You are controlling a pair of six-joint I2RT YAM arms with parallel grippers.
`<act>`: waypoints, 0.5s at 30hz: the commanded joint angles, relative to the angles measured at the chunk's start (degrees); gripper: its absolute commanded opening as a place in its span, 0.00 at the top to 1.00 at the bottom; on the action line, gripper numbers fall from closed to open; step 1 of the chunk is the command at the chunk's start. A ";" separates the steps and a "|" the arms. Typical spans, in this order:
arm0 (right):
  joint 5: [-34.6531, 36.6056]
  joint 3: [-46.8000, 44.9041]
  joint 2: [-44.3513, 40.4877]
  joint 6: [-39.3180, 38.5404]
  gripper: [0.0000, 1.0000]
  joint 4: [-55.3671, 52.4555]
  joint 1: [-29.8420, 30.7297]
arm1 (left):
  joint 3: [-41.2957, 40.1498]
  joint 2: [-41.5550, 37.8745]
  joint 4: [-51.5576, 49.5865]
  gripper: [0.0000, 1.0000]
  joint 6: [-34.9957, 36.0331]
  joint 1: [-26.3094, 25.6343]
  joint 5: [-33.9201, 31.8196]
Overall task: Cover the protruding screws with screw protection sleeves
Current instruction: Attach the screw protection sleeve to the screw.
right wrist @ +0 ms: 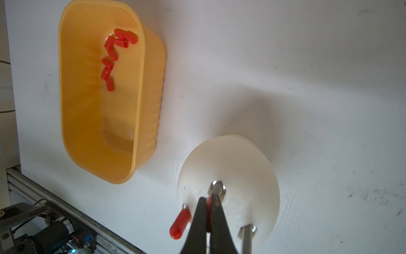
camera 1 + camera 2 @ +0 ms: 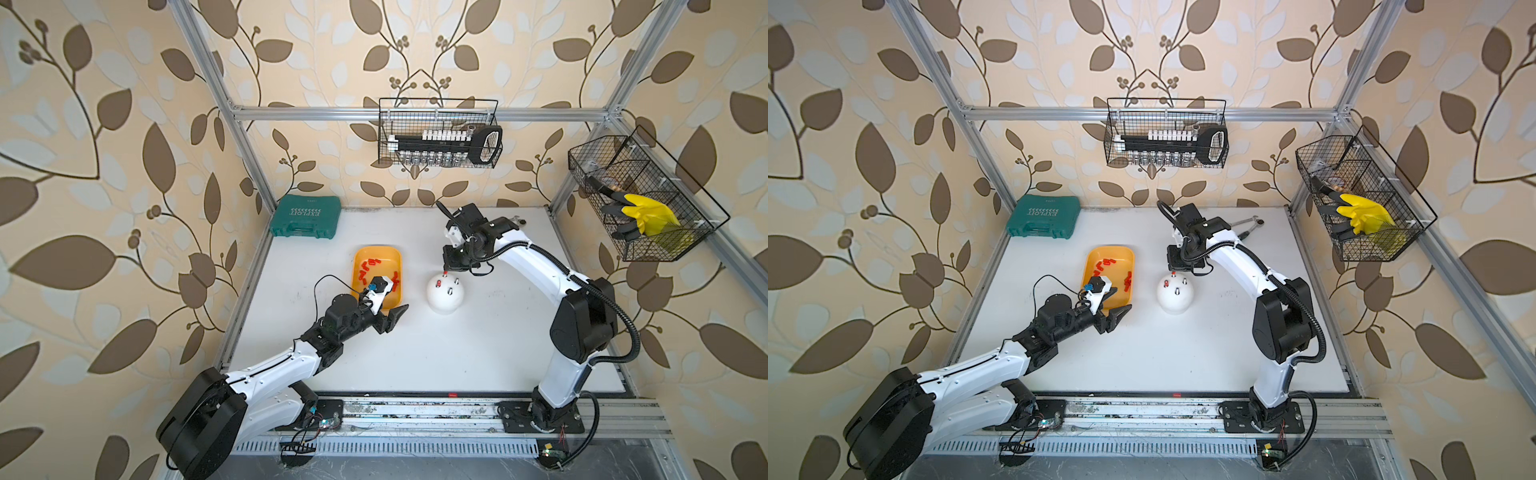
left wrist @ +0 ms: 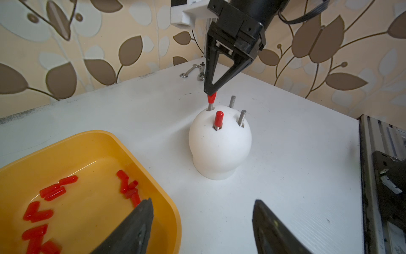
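Four protruding screws (image 3: 242, 117), short grey threaded metal studs, stick up from the white rounded dome-shaped body (image 3: 219, 149). The one on the dome's tray side wears a red cap (image 3: 219, 117); the two away from the tray are bare. The fourth is in hand: the right gripper (image 3: 209, 90) hangs over the dome, black fingers (image 3: 209, 66) pressed together on a small red plastic sleeve (image 3: 212, 98) whose open end sits on the stud's tip, bare thread showing below. I'd judge this the second of four fittings, partly seated. The next move calls for a straight push down along the stud, kept in line so the sleeve doesn't tip off, then a release.

The left gripper (image 3: 203, 200) hovers beside the dome, spread wide and empty, partly over the shallow yellow plastic tray (image 3: 98, 133) just beside the dome. It holds the loose screw protection sleeves (image 3: 52, 191), little red cylinders. On the wall beyond the dome, a black wire basket (image 2: 388, 124) carries a black rack (image 2: 440, 143) of small white and silvery pieces; a second wire basket (image 2: 665, 247), on the dome's other side from the tray, holds a yellow rubber glove (image 2: 650, 214) and some dark tools (image 2: 602, 189). A closed green plastic case (image 2: 305, 216) beyond the tray hides its contents.
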 commanded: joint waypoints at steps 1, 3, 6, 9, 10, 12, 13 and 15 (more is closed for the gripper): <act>4.37 0.63 0.66 -1.04 0.98 -1.26 1.68 | 2.33 -0.72 0.54 0.27 0.20 -0.61 1.05; 6.11 1.15 0.57 -1.18 0.97 -1.82 2.60 | 2.33 -0.72 0.67 0.27 0.17 -0.56 1.04; 7.58 1.48 0.76 -1.15 0.94 -2.06 3.40 | 2.33 -0.64 0.55 0.27 0.19 -0.59 1.16; 6.92 1.47 0.84 -0.92 0.81 -1.90 3.35 | 2.45 -0.55 0.54 0.26 0.18 -0.55 1.16; 6.73 1.80 0.78 -0.87 0.77 -1.95 3.41 | 2.49 -0.55 0.56 0.26 0.27 -0.56 1.19; 6.18 2.70 0.44 -0.61 0.68 -1.98 3.41 | 2.53 -0.46 0.49 0.26 0.18 -0.59 1.28; 5.78 3.34 0.22 -0.53 0.66 -2.10 3.41 | 2.49 -0.46 0.37 0.26 0.18 -0.60 1.29; 4.77 4.40 -0.33 -0.54 0.61 -2.21 3.32 | 2.51 -0.38 0.37 0.26 0.18 -0.56 1.29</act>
